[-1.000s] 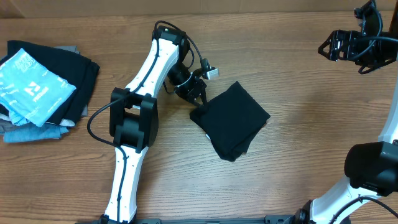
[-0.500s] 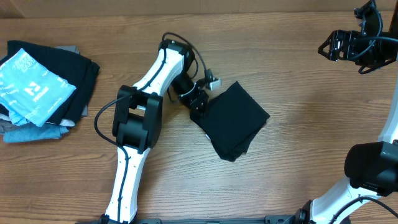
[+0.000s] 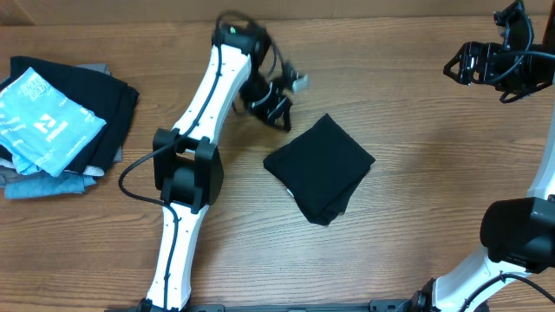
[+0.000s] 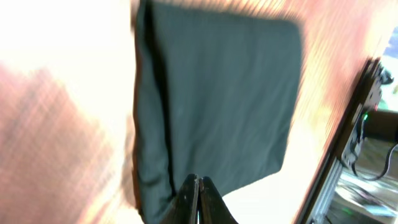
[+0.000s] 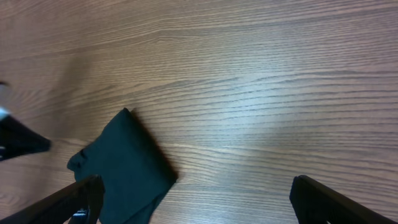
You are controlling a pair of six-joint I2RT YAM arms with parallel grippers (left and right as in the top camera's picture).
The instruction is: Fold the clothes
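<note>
At the middle of the counter [image 3: 416, 217] the black T-shirt [image 3: 321, 167] lies folded into a compact, roughly square packet. It is turned corner-up like a diamond, with stacked edges showing along its lower left side. Up and to the left of it, near its top-left edge but not touching it, the left jaws are clenched tight with nothing between them. In the left wrist view their two fingertips [image 4: 190, 194] press together to a point above the blurred shirt, whose layered fold runs down its left side. Over the far right corner of the counter, well apart from the shirt, the right jaws hang spread wide and empty. The right wrist view shows one finger [image 5: 74, 198] at each lower corner of the picture, with the folded shirt on the wood grain toward the lower left. At the left edge of the counter sits a pile of other garments [image 3: 52, 130], a light-blue one with white print lying on top of black, grey and blue pieces.
</note>
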